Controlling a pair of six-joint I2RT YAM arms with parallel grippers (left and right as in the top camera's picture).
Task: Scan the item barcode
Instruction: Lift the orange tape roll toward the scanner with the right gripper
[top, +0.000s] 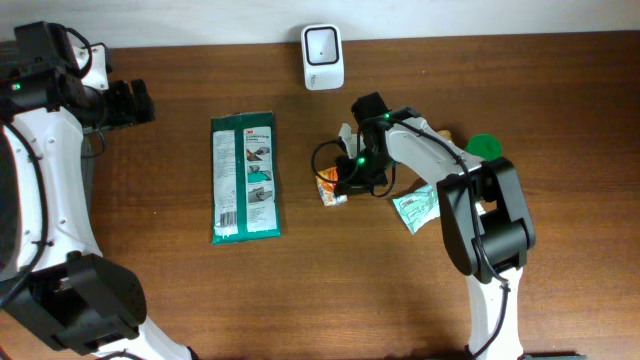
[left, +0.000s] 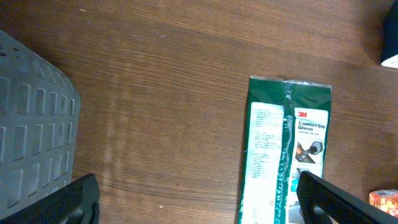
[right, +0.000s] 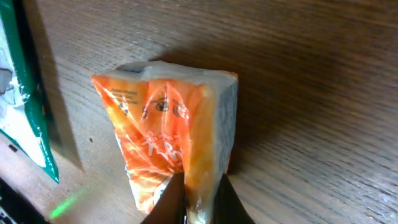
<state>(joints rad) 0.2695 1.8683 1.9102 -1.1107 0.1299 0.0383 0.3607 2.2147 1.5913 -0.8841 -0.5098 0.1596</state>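
Right hand (right: 199, 200) clamped on edge of orange packet (right: 165, 124); left hand (left: 199, 202) spread wide near green pack (left: 283, 149).

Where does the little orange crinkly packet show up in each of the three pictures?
Overhead: the orange crinkly foil packet lies just right of centre.
Left wrist: a sliver at the lower right corner.
Right wrist: it fills the centre, gripped by the right pincer.
Shared landmark: the green flat glove pack, left of the packet; probably also the green edge at left in the right wrist view.
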